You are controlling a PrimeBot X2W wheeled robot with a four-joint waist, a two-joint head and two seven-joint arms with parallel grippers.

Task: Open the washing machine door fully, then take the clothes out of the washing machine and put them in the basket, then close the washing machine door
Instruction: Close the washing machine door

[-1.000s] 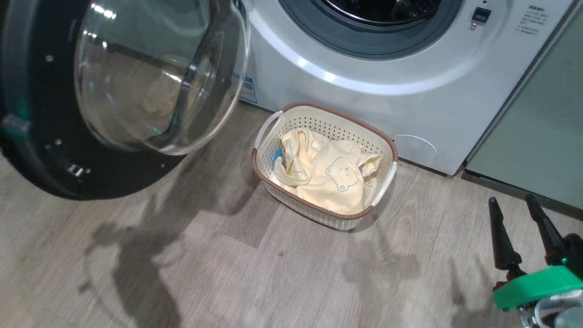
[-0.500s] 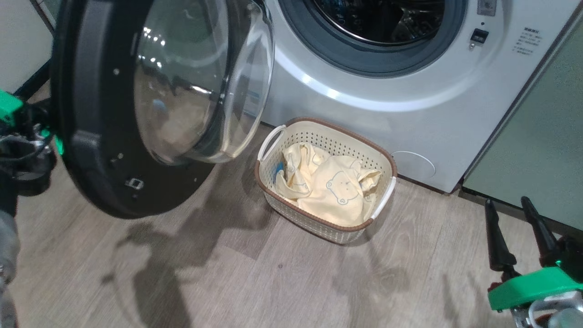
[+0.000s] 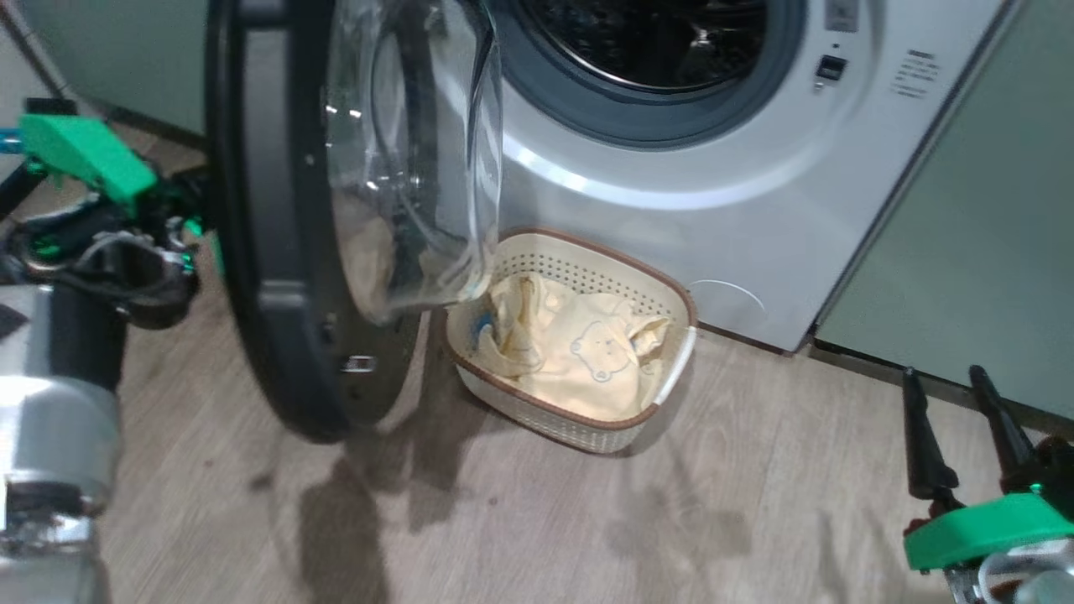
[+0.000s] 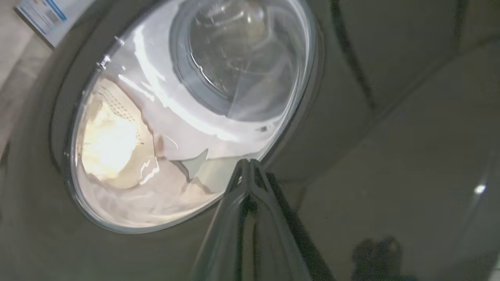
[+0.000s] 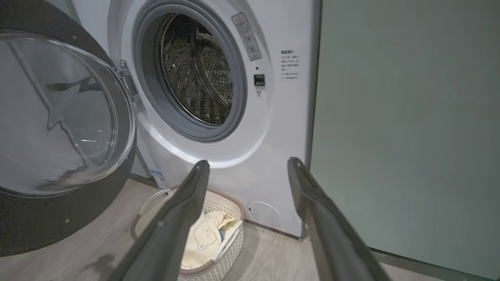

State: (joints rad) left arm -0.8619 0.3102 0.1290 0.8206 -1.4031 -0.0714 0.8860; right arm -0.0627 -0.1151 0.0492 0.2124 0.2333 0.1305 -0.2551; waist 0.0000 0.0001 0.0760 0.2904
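The big white front-loading washing machine (image 3: 738,243) stands on a grey wood-grain plank floor (image 3: 503,520), beside a flat sage-green cabinet (image 3: 990,210). Its round, glossy black-rimmed, glass-bowled door (image 3: 268,252) stands partly open. Before the machine, a cream perforated plastic basket (image 3: 684,306) holds soft pale-yellow bear-print clothes (image 3: 579,361). The left gripper (image 4: 248,164) is clenched at the door's outer face; the right gripper (image 3: 940,373) is spread and empty.

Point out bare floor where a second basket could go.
Bare floor lies between the basket and the right gripper, and along the basket's near side. Tight: the gap between door and basket.
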